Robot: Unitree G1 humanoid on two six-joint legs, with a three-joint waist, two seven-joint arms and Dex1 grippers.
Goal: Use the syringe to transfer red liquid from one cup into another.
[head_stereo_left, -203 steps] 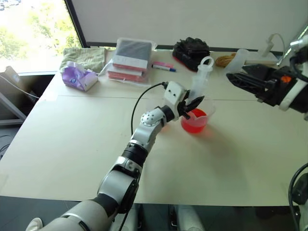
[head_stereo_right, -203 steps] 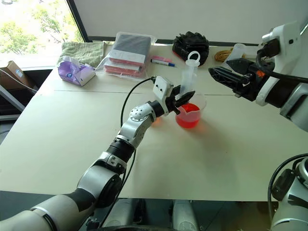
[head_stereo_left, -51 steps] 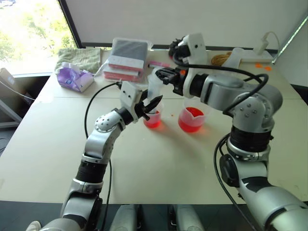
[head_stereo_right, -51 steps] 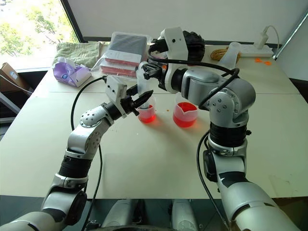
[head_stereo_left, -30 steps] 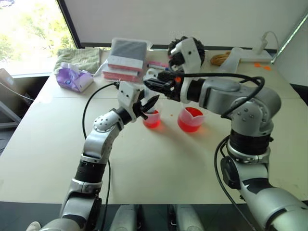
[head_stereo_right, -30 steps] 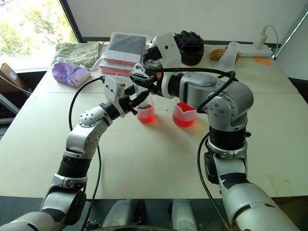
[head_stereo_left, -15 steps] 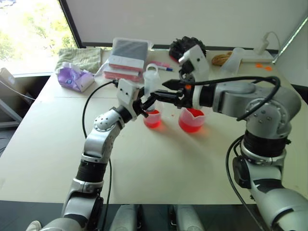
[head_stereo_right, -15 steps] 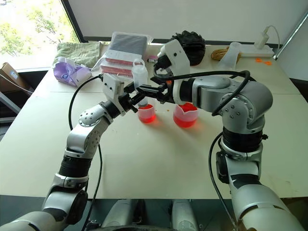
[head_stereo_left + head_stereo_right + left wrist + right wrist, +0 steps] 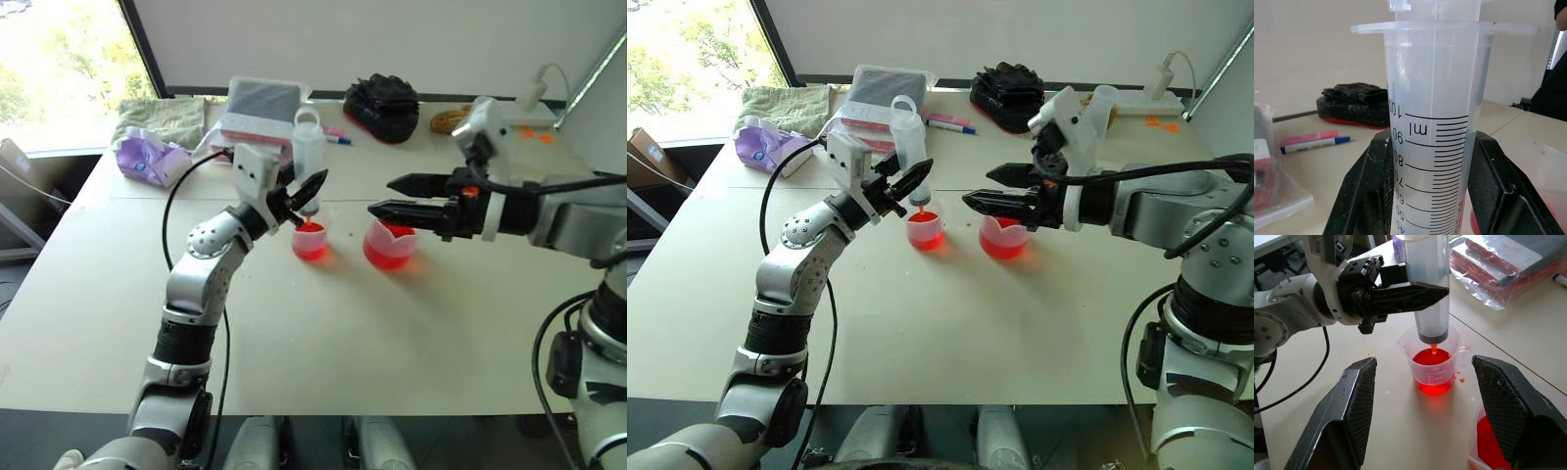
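Clear plastic syringe (image 9: 908, 140) clamped in left gripper (image 9: 904, 186) over smaller clear cup (image 9: 925, 229), red liquid (image 9: 1433, 372) delivered; right gripper (image 9: 991, 188) spread, empty.

"ml" with graduations 100 down to 40 on the syringe (image 9: 1432, 127) barrel

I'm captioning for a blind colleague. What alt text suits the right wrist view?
The left hand holds the syringe upright, its orange tip over the smaller cup of red liquid. The right hand's open fingers frame the scene.
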